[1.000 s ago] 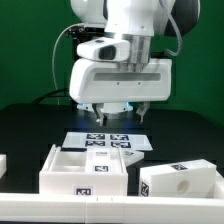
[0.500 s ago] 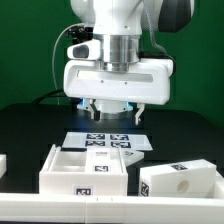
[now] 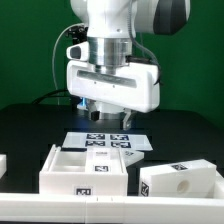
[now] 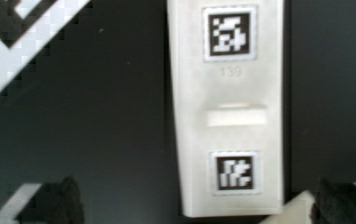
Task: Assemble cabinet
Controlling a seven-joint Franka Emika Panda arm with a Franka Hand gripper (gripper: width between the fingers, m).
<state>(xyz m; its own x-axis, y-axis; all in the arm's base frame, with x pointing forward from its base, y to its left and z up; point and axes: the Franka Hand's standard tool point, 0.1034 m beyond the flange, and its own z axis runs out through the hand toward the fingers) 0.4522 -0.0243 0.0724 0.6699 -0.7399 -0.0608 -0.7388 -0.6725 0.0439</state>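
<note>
Empty gripper (image 3: 110, 117) released, fingers (image 4: 54, 202) spread wide, hung beside marker board (image 3: 110, 143), narrow tagged cabinet panel (image 4: 228, 110) below in wrist view, open box (image 3: 85, 172) and block (image 3: 182, 182) in front.

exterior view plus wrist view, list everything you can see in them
open cabinet box: 1, white, front of table
closed cabinet piece: 1, white, tagged, exterior view's right
long cabinet panel: 1, white, two tags, below the hand in the wrist view
cut-off white piece: 1, white, exterior view's left edge
marker board: 1, white, behind the open box
table: 1, black
white strip: 1, white, along the front
arm: 1, white, above
hand: 1, open, empty, over the long cabinet panel
</note>
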